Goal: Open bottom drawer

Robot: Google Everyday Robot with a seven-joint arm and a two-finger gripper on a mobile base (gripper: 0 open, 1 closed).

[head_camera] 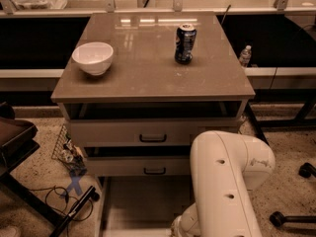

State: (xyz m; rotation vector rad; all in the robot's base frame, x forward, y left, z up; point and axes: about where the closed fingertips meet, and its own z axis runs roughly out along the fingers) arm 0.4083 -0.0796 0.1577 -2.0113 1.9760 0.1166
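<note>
Bottom drawer [143, 204], the pale grey-beige lowest tier of the three-drawer cabinet [148, 90], looks to be already slid out a good way toward the near side. Its bare inside floor shows below the middle drawer front [143, 166]. Its own front and black pull are cut off at the near edge, so no look at those. The bulky white robot arm [224, 181] comes down on the right, and the gripper is at its low end, by the drawer's near-right corner (mostly hidden, can't tell if it's open, closed or holding the pull). The front runs left-right, so any further pull goes straight toward the near side.
</note>
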